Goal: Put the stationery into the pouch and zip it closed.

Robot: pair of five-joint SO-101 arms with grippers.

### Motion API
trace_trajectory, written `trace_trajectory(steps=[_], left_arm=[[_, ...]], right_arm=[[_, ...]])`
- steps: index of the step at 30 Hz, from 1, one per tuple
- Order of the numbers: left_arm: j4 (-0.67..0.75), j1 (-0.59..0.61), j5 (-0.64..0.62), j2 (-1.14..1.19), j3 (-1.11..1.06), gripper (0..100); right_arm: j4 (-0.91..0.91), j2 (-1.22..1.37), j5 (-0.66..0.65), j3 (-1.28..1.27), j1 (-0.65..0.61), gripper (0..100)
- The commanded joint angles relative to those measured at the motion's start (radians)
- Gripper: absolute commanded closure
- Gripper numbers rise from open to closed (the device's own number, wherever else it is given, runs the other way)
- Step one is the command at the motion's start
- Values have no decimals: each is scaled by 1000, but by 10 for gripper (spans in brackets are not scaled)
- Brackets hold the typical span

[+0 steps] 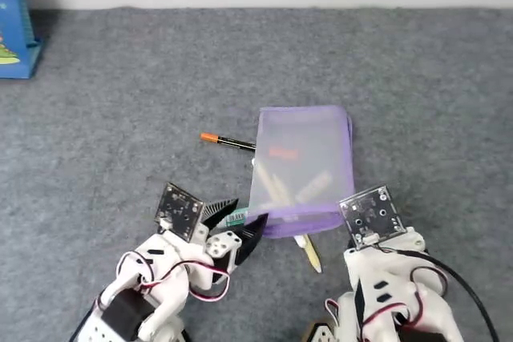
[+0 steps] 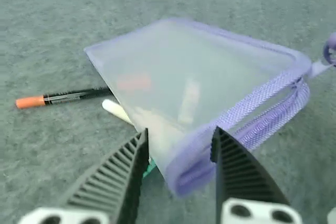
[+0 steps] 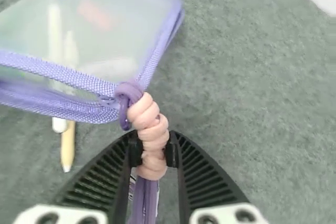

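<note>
The right gripper is clamped shut on the pink coiled pull at the zip end of the pouch. The left gripper is partly open, straddling the pouch's near corner. A cream pen protrudes from the near edge. Farther off, an orange-capped pen projects from the pouch's side

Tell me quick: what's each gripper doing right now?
Left gripper: open, straddling a corner of the pouch.
Right gripper: shut on the pink coiled zip pull.
</note>
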State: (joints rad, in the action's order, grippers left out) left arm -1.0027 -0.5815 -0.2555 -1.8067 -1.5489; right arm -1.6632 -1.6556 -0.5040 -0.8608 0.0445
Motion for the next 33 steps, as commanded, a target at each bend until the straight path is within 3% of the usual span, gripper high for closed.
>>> trace_trajectory(steps=[1, 10, 14, 17, 24, 33], left_arm=[[23, -3, 11, -11, -16, 816], [-77, -12, 51, -12, 38, 812], [-169, -101, 52, -12, 59, 812], [-120, -115, 51, -11, 41, 812], [5, 60, 51, -11, -12, 812], [117, 84, 103, -11, -134, 816]], right_arm=[[-8, -2, 15, 14, -27, 991], [-1, -99, 15, 14, -33, 991], [12, -104, 15, 12, -33, 991], [18, -111, 15, 12, -33, 991], [8, -113, 15, 14, -33, 991], [10, -113, 15, 15, -33, 991]])
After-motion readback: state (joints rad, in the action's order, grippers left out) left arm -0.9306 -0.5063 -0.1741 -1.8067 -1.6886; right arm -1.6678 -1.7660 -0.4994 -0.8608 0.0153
